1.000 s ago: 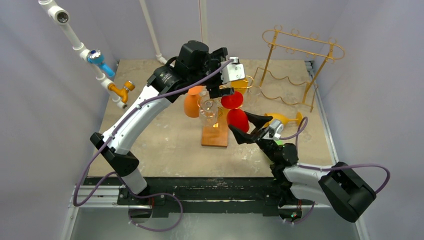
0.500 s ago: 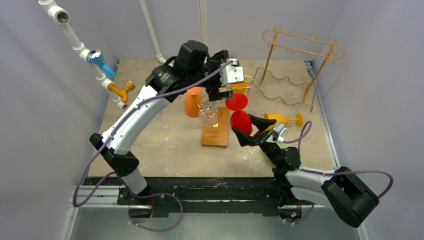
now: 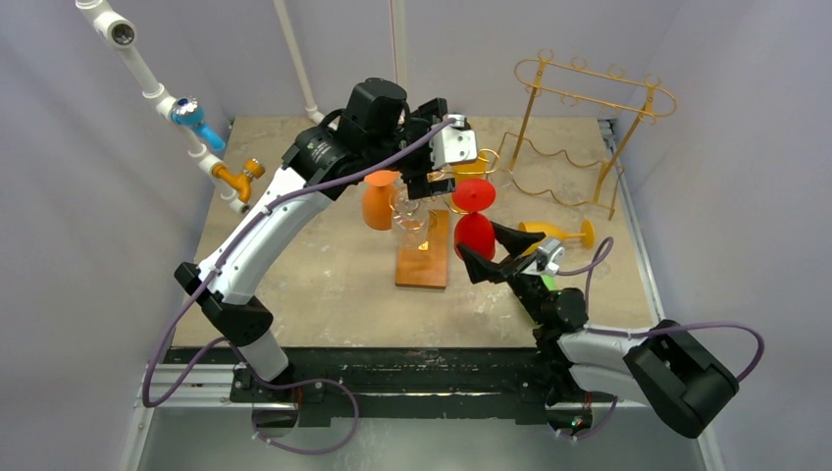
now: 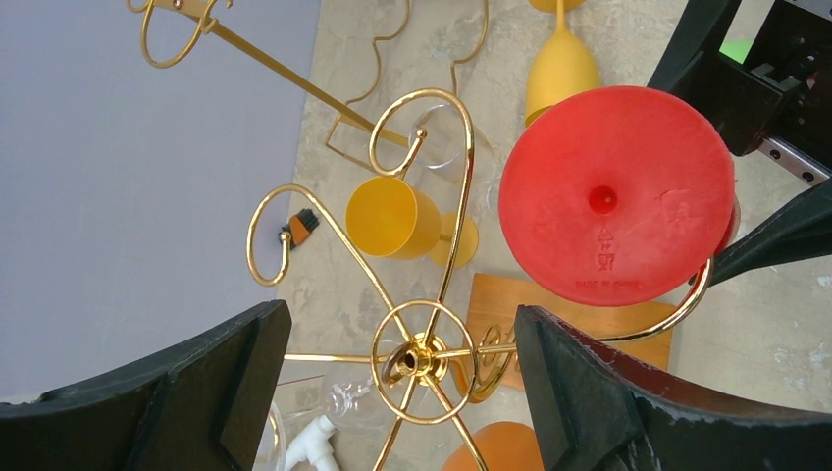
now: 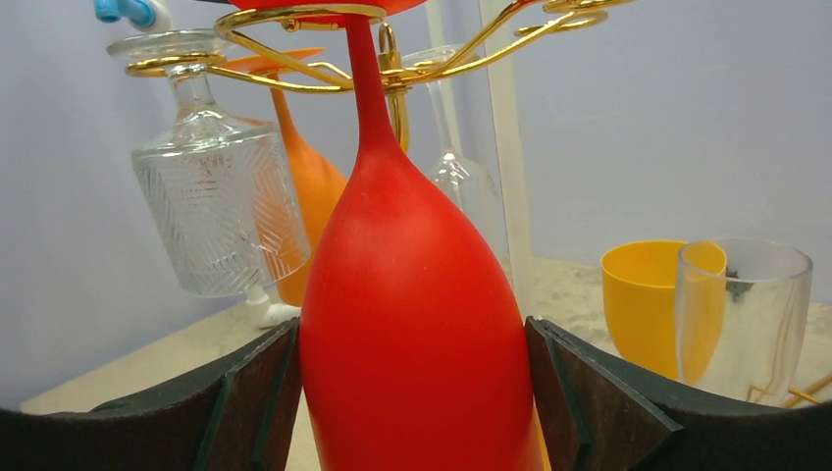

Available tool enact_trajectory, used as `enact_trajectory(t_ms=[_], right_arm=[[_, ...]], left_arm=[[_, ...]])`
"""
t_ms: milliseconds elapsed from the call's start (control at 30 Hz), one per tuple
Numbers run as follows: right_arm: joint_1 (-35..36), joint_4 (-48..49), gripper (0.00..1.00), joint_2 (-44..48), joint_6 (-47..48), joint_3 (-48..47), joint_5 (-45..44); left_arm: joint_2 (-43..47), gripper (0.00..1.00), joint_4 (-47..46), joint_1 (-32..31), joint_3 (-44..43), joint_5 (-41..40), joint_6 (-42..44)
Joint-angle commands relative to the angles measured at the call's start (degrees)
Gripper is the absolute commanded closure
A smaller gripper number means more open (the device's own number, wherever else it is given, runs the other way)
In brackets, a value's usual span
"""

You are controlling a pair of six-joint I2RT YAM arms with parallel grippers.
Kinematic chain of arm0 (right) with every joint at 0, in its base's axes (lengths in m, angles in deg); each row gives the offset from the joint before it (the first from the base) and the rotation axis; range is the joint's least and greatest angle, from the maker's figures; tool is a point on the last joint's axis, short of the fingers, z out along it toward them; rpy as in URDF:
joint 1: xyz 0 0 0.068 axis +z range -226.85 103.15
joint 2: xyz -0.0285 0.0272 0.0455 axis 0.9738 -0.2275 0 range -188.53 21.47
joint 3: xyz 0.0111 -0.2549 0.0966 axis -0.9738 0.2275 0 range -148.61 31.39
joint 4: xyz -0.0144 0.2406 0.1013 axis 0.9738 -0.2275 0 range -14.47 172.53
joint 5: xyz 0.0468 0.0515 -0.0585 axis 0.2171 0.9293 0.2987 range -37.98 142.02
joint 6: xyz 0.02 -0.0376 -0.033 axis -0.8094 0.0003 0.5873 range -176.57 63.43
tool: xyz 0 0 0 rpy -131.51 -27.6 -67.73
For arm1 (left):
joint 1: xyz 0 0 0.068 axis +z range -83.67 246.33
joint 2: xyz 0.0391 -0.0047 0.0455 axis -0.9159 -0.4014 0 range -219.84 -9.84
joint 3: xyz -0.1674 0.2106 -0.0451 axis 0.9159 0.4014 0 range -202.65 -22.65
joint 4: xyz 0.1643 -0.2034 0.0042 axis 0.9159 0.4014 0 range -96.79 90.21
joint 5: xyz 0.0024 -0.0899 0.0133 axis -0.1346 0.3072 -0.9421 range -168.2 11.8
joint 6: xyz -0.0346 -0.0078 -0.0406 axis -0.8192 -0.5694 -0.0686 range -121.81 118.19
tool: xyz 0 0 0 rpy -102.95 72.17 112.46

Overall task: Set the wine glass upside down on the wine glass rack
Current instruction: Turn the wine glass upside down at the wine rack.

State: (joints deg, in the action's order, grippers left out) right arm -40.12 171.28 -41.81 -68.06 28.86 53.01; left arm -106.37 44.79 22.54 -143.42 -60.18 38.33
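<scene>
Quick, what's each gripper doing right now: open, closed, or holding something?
Left gripper: open, empty, above the gold wire wine glass rack.
Right gripper: around the bowl of the red plastic wine glass; gripping or not, cannot tell.

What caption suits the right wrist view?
Red wine glass hanging upside down on the gold rack, flanked by the right gripper.

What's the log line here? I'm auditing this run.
red glass: hanging inverted on gold rack | right gripper: jaws flank bowl, contact unclear | left gripper: open, empty, above rack
</scene>
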Motion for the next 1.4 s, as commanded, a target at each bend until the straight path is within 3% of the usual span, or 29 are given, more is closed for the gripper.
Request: enact_trajectory(t_ms=[0, 100, 333, 533, 633, 800, 933, 1133, 1367], right_arm=[[-0.3, 16.5, 0.12, -1.6, -1.8, -0.2, -3.2], [-0.3, 16.5, 0.01, -1.8, -2.0, -0.3, -3.0], [-0.3, 15.1, 0.01, 0.8, -2.6, 0.1, -2.1], [-0.2, 7.9, 0.01, 9.4, -2.9, 1.2, -1.4], [-0.3, -1.6, 0.01, 19.0, -2.9, 1.1, -1.3], [-0.3, -26.3, 0.01, 37.4, -1.8, -4.5, -3.2], [-0.3, -39.8, 0.01, 42.1, -1.1, -11.5, -5.8], [-0.3, -61.4, 0.01, 32.7, 0.4, -32.7, -12.4], [-0.5, -90.5, 0.03, 11.1, 3.6, -64.6, -17.8]], left_arm=[[0.7, 0.09, -0.4, -0.2, -2.1, -1.9, 0.1], [0.7, 0.11, -0.3, -0.2, -2.1, -2.4, -0.1], [-0.3, 0.21, 0.1, -0.2, -2.7, -4.3, -0.4], [-0.5, 0.23, 0.4, -0.2, -3.1, -4.6, -0.9], [-0.3, 0.24, 0.6, -0.2, -2.7, -4.5, -0.6], [-0.4, 0.25, 0.5, -0.2, -2.2, -3.4, -0.6], [-0.5, 0.23, -0.4, -0.2, -2.8, -4.1, -1.2], [0.3, 0.19, -3.3, -0.1, -4.9, -9.6, -4.9], [0.1, 0.3, -0.9, 0.7, -8.1, -13.0, -9.4]])
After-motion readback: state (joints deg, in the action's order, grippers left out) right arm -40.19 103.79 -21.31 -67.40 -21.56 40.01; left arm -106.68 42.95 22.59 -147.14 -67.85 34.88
